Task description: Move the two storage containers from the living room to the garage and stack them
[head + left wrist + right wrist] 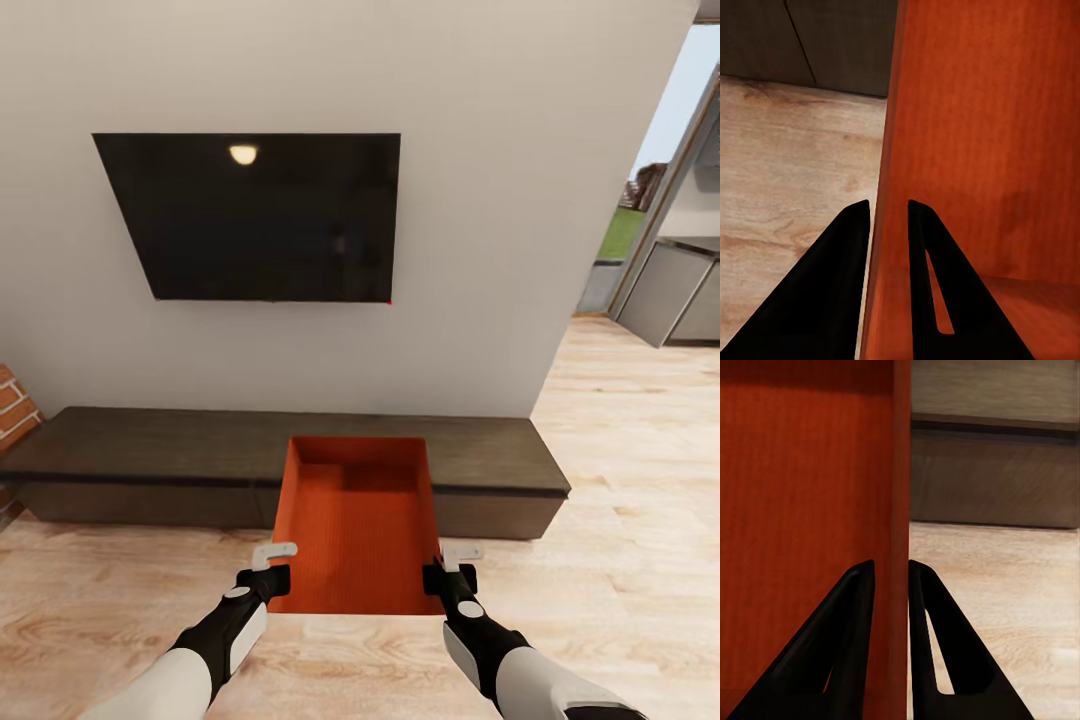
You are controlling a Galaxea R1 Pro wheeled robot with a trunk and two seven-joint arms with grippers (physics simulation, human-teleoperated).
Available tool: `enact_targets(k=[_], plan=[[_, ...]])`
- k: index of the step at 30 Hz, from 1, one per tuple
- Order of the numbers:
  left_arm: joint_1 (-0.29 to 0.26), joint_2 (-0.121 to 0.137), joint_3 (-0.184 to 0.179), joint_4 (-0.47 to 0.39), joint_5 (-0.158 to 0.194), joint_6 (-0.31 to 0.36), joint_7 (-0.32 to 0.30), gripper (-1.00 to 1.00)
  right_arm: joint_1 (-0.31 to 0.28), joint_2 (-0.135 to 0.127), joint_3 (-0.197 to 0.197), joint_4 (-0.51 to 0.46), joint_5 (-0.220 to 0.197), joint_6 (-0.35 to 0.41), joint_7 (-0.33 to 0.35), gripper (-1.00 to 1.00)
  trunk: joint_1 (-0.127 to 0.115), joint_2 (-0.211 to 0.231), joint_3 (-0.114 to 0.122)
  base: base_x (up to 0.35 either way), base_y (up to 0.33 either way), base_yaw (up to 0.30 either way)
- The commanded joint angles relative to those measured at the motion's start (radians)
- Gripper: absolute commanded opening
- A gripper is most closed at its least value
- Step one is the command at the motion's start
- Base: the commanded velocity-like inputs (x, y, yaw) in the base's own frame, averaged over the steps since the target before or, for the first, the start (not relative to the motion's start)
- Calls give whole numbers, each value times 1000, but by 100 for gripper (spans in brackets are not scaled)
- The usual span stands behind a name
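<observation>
I am in the living room, facing the black wall TV (255,215). One orange-red storage container (355,525) hangs in the air in front of me, open side up, between both arms. My left gripper (272,567) is shut on its left wall near the near corner, and the thin wall (886,225) passes between the two dark fingers. My right gripper (447,568) is shut on the right wall, which also runs between its fingers (891,607). The container's far end overlaps the long dark bench (150,455) in the head view.
Light wood planks (620,480) cover the ground all around me. Red brick (12,405) shows at the left edge. At the right, past the wall's end, a passage leads to grey cabinets (675,290) and daylight outside.
</observation>
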Motion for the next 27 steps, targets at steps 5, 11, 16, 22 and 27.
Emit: enact_targets(k=[5,11,16,22,27], plan=[[1,-1,2,2,0,2,20,-100,-1,9,-30,-51,23,-25,12,-100,0,-1,7,0,0,0],[1,-2,1,2,1,2,19,-100,-1,9,-30,-51,23,-25,12,-100,0,-1,17,0,0,0],[1,-1,0,4,0,2,19,-100,-1,9,-30,-51,23,-25,12,-100,0,-1,25,0,0,0],[1,0,1,5,0,2,19,-100,-1,9,-30,-51,23,-25,12,-100,0,-1,34,0,0,0],[1,0,1,5,0,2,19,-100,-1,9,-30,-51,23,-25,12,-100,0,-1,42,0,0,0]])
